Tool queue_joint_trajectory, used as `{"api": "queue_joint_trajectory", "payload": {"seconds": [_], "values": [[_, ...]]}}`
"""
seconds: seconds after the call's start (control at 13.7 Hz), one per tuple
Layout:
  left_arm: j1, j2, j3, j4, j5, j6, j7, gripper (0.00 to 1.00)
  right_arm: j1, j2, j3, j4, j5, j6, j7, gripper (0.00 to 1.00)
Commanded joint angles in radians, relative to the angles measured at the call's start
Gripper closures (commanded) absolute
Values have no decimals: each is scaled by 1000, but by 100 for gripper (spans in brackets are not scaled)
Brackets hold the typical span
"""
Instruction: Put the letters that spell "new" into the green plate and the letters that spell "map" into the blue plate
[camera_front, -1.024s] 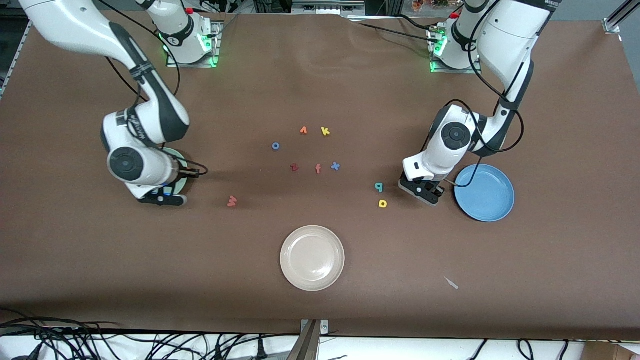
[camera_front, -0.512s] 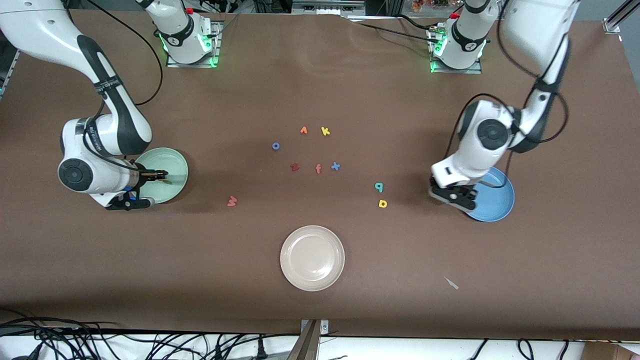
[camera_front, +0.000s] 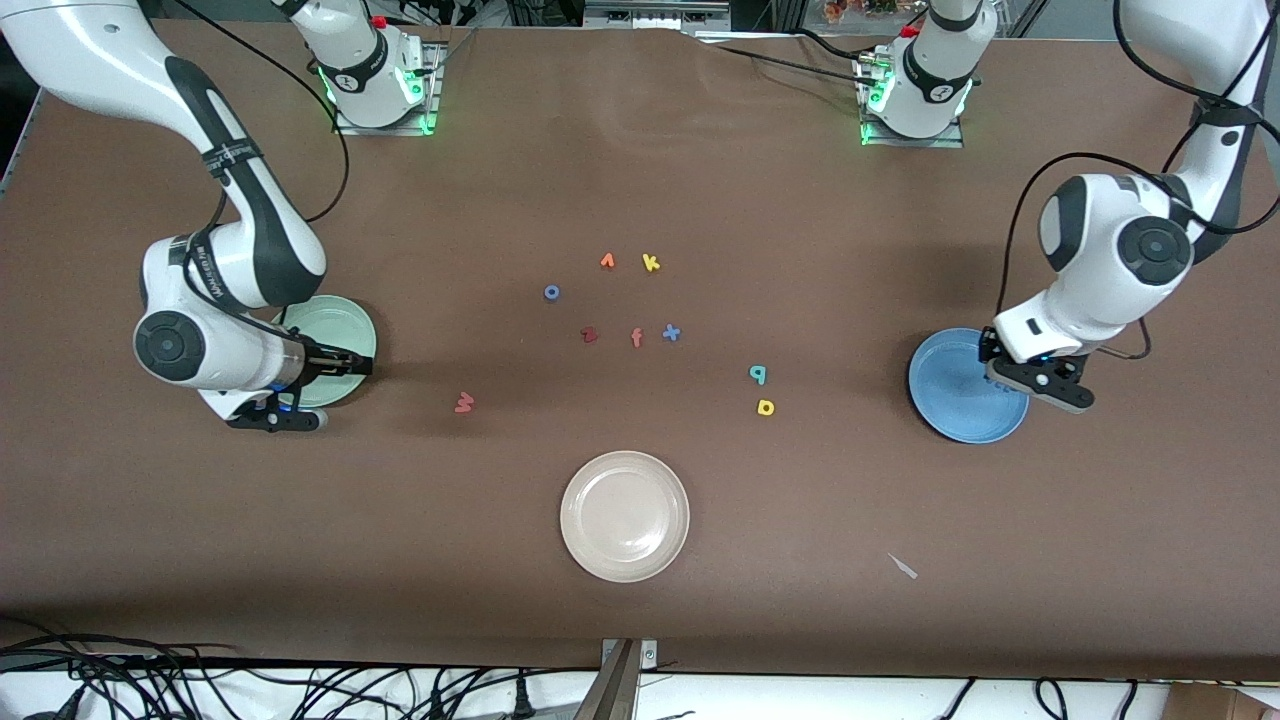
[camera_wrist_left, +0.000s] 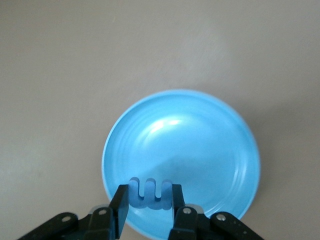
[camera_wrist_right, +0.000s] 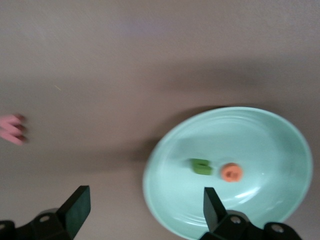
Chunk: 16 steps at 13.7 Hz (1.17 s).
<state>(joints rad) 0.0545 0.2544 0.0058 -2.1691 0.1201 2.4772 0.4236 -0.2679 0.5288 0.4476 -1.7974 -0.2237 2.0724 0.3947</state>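
From the front camera I see my left gripper (camera_front: 1035, 385) over the blue plate (camera_front: 950, 420) at the left arm's end of the table, and my right gripper (camera_front: 275, 412) at the edge of the green plate (camera_front: 350, 325) at the right arm's end. From here I cannot make out what either pair of jaws is doing. The red w (camera_front: 464, 402) lies on the bare table, well apart from the green plate. The teal p (camera_front: 758, 375) and yellow a (camera_front: 766, 407) lie close together, between the middle of the table and the blue plate. Around the middle sit an orange letter (camera_front: 607, 261), a yellow k (camera_front: 651, 263), a blue ring (camera_front: 551, 292), a dark red z (camera_front: 589, 335), a salmon f (camera_front: 636, 338) and a blue x (camera_front: 671, 333). A beige plate (camera_front: 600, 560) lies nearest the camera.

My left wrist camera adds what the front one hides: the jaws are nearly closed, pinching the blue m (camera_wrist_left: 148, 194) between them, above the blue plate's rim.

My right wrist camera shows those jaws spread wide and holding nothing. Just ahead of them, the green n (camera_wrist_right: 201, 166) and orange e (camera_wrist_right: 231, 172) lie side by side in the green plate. I cannot read the writing on the arms.
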Motion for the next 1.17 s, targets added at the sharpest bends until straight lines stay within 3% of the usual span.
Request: {"api": "queue_joint_trajectory", "payload": {"seconds": [0.0,0.07,0.15,0.37,0.59,0.88,1.1], "values": [[-1,-9,-10,-11,23,5,-8,47,45,30,3,13,15,41,137,0],[-5,-9,-10,-6,15,6,-8,30,58,39,3,13,15,58,179,0],[-15,-12,-12,0,13,6,-9,26,77,48,3,15,14,77,215,0],[-67,-11,-24,3,-60,12,-35,27,134,92,3,32,6,153,297,0],[-126,11,-95,3,-200,31,-170,27,189,164,0,99,0,155,317,0],[-214,87,-136,11,-212,90,-431,27,226,221,-24,144,-51,156,343,0],[-355,190,-135,72,-212,159,-586,27,226,254,-24,164,-52,182,345,0]]}}
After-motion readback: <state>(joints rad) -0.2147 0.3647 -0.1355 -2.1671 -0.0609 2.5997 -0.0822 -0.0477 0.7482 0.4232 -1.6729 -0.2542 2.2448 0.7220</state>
